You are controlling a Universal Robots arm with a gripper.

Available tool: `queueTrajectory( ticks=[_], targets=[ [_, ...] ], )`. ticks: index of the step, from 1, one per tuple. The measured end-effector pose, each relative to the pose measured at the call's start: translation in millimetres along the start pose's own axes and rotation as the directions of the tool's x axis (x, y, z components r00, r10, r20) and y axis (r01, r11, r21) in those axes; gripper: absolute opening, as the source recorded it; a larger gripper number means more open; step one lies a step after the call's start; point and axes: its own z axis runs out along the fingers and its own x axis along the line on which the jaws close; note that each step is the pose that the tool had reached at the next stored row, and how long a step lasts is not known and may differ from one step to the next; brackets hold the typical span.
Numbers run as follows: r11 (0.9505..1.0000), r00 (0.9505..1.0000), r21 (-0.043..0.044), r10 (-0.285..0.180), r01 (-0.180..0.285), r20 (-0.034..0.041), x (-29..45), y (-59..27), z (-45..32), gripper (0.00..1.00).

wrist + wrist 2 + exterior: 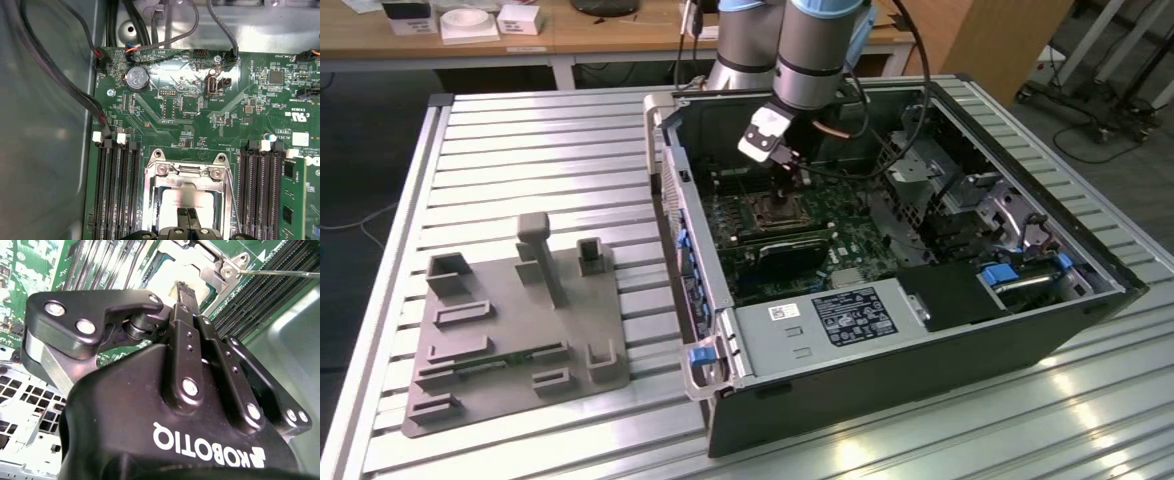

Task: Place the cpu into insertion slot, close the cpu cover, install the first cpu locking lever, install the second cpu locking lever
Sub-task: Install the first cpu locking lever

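Inside the open computer case (881, 390), which lies on a slatted metal table (534, 150), the arm reaches down to the green motherboard (200, 115). The gripper (783, 192) stands over the insertion slot (148, 200). Its fingers (183, 220) are pressed together with nothing seen between them, and their tips are at the middle of the socket.

The cpu (172, 202) sits in the slot. It shows as a flat, pale silvery-grey square with a dull sheen, partly hidden by the fingertips. In the second wrist view the same pale metal top (162, 284) lies directly under the closed tips; whether they touch it cannot be told.

The cpu cover (190, 176) is a thin bright metal frame. It appears to lie down flat around the chip, so the cpu shows through its square window, and two screw heads sit near its hinged edge.

A thin lever rod (280, 273) juts out from a corner of the frame across the neighbouring memory slots (117, 190). Whether it is latched cannot be told. Long black memory slots flank the socket on both sides, and a coin battery (136, 78) sits farther off on the board.

Towards the exterior view's left, a grey fixture (520, 320) with slots and posts rests on the table, well apart from the case.
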Motion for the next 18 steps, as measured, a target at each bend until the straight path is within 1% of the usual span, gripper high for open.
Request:
queueTrajectory(
  ticks=[4,9,18],
  targets=[
    [1.0,1.0,0.0,0.0,0.0,0.0001,-0.1,0.1,-9.8,0.1],
    [1.0,1.0,0.0001,0.0,0.0,0.0001,0.2,0.3,-19.4,0.1],
    [1.0,1.0,0.0,0.0,0.0,0.0007,0.8,0.5,-39.0,0.1]
  ],
)
